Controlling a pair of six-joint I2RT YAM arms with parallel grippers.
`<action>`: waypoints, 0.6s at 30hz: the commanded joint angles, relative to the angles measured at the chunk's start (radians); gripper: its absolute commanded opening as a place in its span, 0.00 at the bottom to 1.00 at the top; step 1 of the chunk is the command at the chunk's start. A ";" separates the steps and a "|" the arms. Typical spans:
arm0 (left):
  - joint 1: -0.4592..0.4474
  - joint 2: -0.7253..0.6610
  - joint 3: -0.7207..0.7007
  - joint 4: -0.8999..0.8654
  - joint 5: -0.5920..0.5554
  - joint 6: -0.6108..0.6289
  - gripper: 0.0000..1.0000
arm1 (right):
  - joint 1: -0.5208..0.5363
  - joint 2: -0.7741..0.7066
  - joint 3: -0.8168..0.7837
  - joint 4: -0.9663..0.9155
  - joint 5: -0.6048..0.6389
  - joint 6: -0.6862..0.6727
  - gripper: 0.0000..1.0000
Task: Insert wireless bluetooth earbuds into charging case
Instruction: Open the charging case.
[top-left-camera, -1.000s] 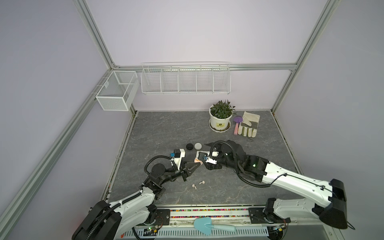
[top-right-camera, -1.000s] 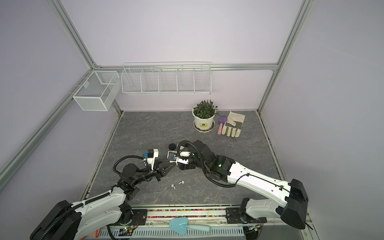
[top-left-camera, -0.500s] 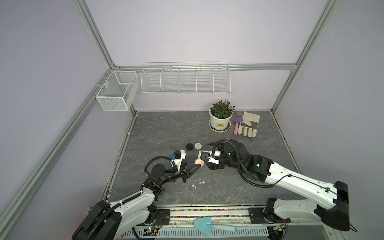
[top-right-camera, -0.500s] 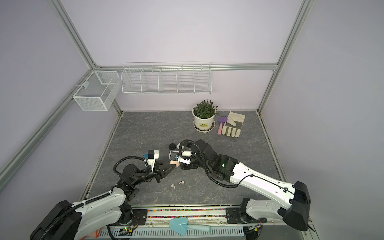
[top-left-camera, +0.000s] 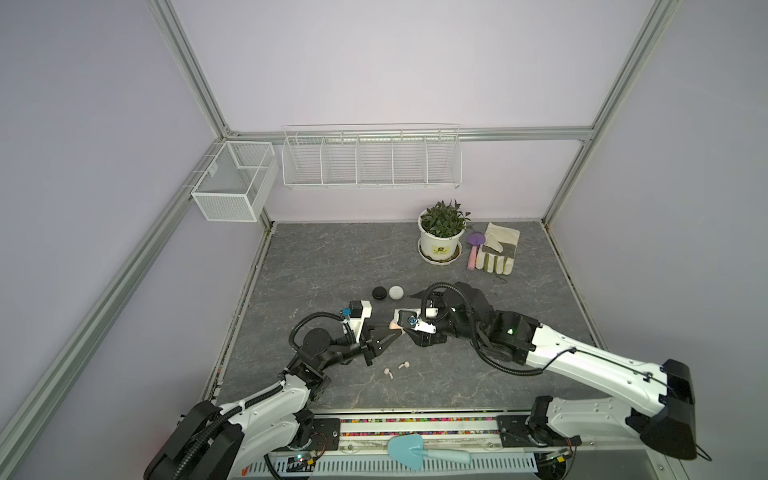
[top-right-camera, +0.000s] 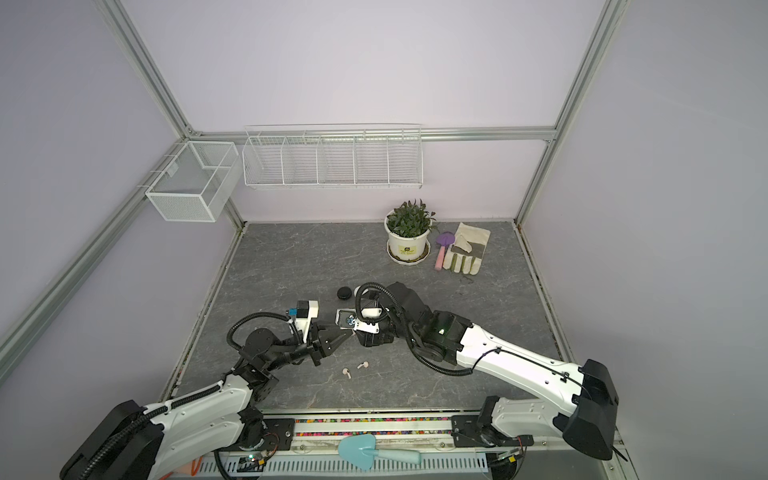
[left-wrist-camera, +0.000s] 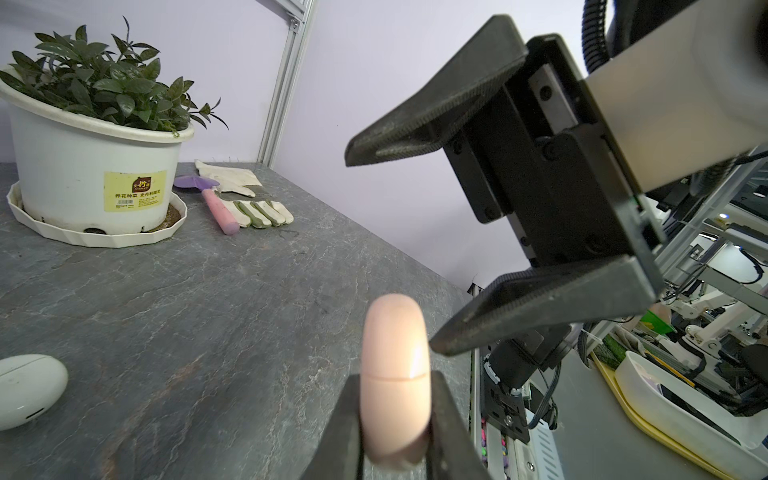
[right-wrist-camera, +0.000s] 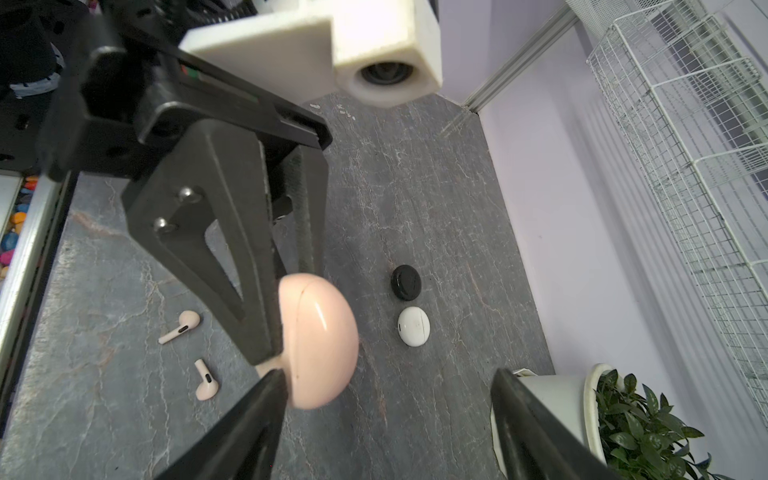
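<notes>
My left gripper (left-wrist-camera: 395, 376) is shut on a closed pale pink charging case (left-wrist-camera: 394, 365), held on edge above the table. In both top views the case (top-left-camera: 395, 328) sits between the two arms. My right gripper (right-wrist-camera: 386, 374) is open, and one finger (right-wrist-camera: 266, 399) is close beside the pink case (right-wrist-camera: 320, 340) without gripping it. In the left wrist view the right gripper (left-wrist-camera: 390, 249) spreads wide just behind the case. Two pale pink earbuds (top-left-camera: 387, 372) (top-left-camera: 404, 365) lie loose on the table in front of the grippers, also in the right wrist view (right-wrist-camera: 183, 326) (right-wrist-camera: 206, 380).
A round black puck (top-left-camera: 379, 293) and a white one (top-left-camera: 396, 292) lie side by side behind the grippers. A potted plant (top-left-camera: 441, 241), purple trowel (top-left-camera: 473, 249) and work glove (top-left-camera: 498, 253) are at the back right. A blue trowel (top-left-camera: 415, 453) rests on the front rail.
The right gripper has shifted slightly beside the pink case, which now shows between the arms. The left gripper keeps its hold in about the same place.
</notes>
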 joint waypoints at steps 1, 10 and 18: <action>-0.003 -0.002 0.007 0.018 0.018 0.004 0.00 | 0.001 0.012 -0.009 0.051 -0.012 -0.011 0.80; -0.003 -0.002 0.006 0.020 0.021 0.000 0.00 | -0.010 0.027 0.008 0.074 0.086 -0.029 0.79; -0.003 0.004 0.003 0.025 0.022 0.001 0.00 | -0.013 0.005 0.006 0.084 0.111 -0.023 0.79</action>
